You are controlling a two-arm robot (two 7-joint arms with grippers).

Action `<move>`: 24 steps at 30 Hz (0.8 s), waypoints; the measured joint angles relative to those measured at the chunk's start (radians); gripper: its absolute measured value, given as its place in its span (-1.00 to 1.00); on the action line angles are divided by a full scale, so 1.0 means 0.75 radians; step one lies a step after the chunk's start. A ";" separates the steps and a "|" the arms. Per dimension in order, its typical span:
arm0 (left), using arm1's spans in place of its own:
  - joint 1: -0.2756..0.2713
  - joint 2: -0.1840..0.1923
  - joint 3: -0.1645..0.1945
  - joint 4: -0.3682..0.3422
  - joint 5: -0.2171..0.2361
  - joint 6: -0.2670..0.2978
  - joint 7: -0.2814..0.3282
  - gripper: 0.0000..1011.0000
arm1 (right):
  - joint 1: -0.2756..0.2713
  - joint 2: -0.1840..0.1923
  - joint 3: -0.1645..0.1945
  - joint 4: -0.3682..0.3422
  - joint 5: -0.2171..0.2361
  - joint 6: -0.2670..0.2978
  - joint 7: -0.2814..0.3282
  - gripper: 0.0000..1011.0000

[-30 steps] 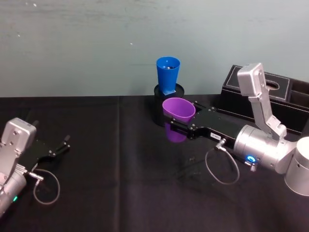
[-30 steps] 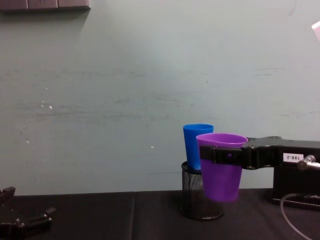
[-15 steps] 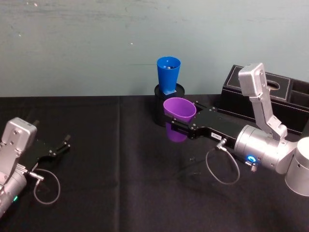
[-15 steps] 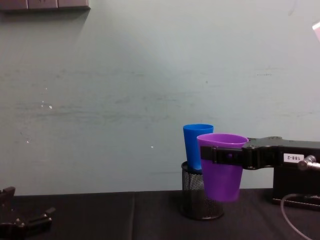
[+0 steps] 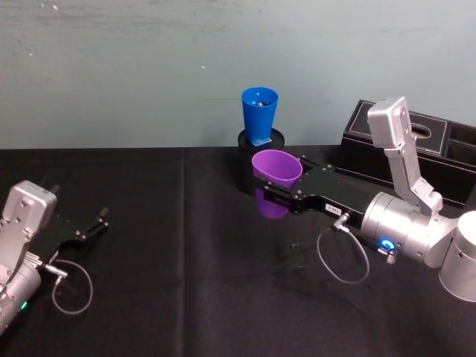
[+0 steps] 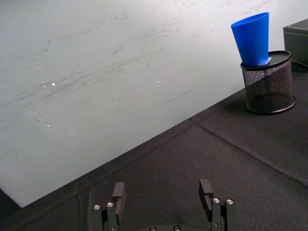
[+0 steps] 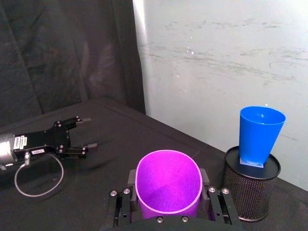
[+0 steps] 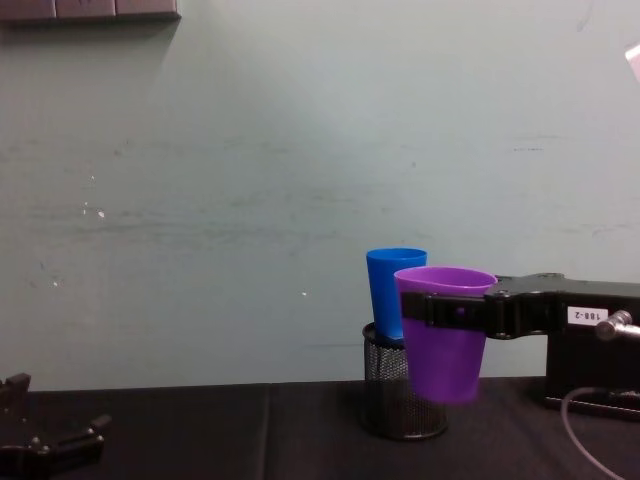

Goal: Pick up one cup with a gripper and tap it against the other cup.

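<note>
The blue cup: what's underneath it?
A black mesh pen holder; the blue cup stands in its mouth. The cup's bottom and anything else inside the holder are hidden.

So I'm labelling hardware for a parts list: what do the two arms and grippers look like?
Both have silver cylindrical wrists and black two-fingered clamps. The right gripper carries a small white label, a glowing blue ring, a looped grey cable and an angular silver bracket. The left gripper has a similar cable loop and a green light.
</note>
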 joint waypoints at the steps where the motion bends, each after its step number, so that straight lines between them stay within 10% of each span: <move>1: 0.000 0.000 0.000 0.000 0.000 0.000 0.000 0.98 | 0.000 0.000 0.000 0.000 0.000 0.000 0.000 0.41; 24: 0.000 0.000 0.000 0.000 0.000 0.000 0.000 0.98 | 0.000 0.000 0.000 0.000 0.000 0.000 0.000 0.41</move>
